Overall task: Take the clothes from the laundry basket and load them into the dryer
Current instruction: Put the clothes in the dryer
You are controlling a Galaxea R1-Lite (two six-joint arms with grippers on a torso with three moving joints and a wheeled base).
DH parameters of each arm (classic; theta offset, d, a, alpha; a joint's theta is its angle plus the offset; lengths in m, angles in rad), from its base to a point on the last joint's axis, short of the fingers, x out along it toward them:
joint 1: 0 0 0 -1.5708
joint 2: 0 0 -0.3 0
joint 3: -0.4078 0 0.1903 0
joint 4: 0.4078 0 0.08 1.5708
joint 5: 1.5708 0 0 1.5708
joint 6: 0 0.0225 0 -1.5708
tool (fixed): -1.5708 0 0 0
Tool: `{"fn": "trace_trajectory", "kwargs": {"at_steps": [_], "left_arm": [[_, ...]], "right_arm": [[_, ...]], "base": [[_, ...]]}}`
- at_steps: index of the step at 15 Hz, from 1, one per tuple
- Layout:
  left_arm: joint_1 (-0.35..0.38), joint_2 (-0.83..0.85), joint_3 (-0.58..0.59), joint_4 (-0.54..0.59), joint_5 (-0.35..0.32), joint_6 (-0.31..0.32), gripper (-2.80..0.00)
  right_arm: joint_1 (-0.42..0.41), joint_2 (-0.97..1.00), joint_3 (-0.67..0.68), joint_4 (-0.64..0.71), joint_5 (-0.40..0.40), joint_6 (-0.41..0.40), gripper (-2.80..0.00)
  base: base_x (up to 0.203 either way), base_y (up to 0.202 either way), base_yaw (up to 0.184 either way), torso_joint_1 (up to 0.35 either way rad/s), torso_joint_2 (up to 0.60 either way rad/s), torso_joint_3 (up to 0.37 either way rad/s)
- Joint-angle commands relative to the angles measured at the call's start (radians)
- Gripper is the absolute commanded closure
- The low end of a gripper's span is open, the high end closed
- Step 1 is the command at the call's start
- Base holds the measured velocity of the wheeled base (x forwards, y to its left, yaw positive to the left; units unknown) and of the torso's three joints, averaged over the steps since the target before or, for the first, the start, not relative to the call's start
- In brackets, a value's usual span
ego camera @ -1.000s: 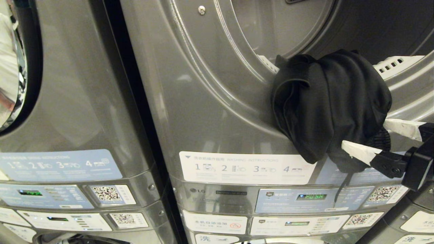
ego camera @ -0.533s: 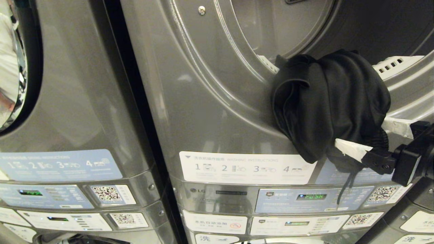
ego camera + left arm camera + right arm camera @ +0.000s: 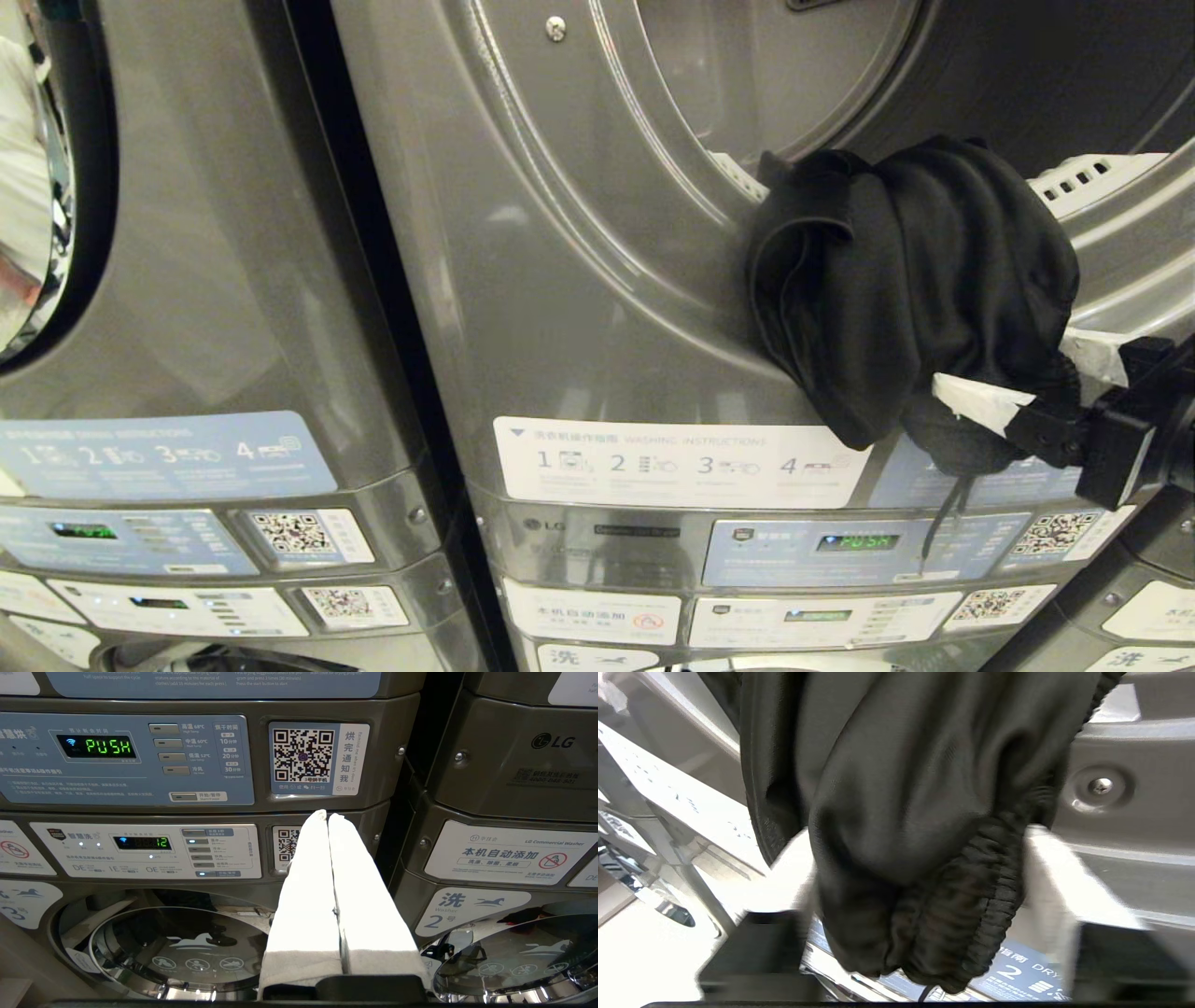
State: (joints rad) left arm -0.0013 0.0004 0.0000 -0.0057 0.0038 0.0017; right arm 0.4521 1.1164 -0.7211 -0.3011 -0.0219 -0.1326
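Black garment draped over the dryer's door rim.
Head view: the black garment (image 3: 910, 280) hangs from the dryer (image 3: 597, 280) opening; the right end effector (image 3: 1013, 378) straddles its lower elastic hem. Right wrist view: hem bunched between both fingers (image 3: 1052, 877), grasp uncertain. Left wrist view: left end effector (image 3: 327, 816) clenched, empty, before control panels (image 3: 126, 760).

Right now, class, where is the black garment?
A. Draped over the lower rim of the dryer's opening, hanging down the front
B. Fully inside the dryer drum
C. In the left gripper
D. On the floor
A: the black garment hangs over the dryer's opening rim and down the front panel, with the right gripper straddling its lower, elastic-cuffed end.
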Motion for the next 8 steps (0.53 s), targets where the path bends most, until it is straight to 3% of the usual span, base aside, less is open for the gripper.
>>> {"fn": "trace_trajectory", "kwargs": {"at_steps": [1, 6, 8], "left_arm": [[0.000, 0.000, 0.000, 0.000, 0.001, 0.000, 0.00], [0.000, -0.001, 0.000, 0.000, 0.001, 0.000, 0.00], [0.000, 0.000, 0.000, 0.000, 0.001, 0.000, 0.00]], "right_arm": [[0.000, 0.002, 0.003, -0.002, -0.001, -0.013, 0.00], [0.000, 0.000, -0.009, -0.002, 0.001, -0.035, 0.00], [-0.001, 0.002, -0.051, 0.002, -0.001, -0.124, 0.00]], "base": [[0.000, 0.000, 0.000, 0.000, 0.00, 0.000], [0.000, 0.000, 0.000, 0.000, 0.00, 0.000], [0.000, 0.000, 0.000, 0.000, 0.00, 0.000]]}}
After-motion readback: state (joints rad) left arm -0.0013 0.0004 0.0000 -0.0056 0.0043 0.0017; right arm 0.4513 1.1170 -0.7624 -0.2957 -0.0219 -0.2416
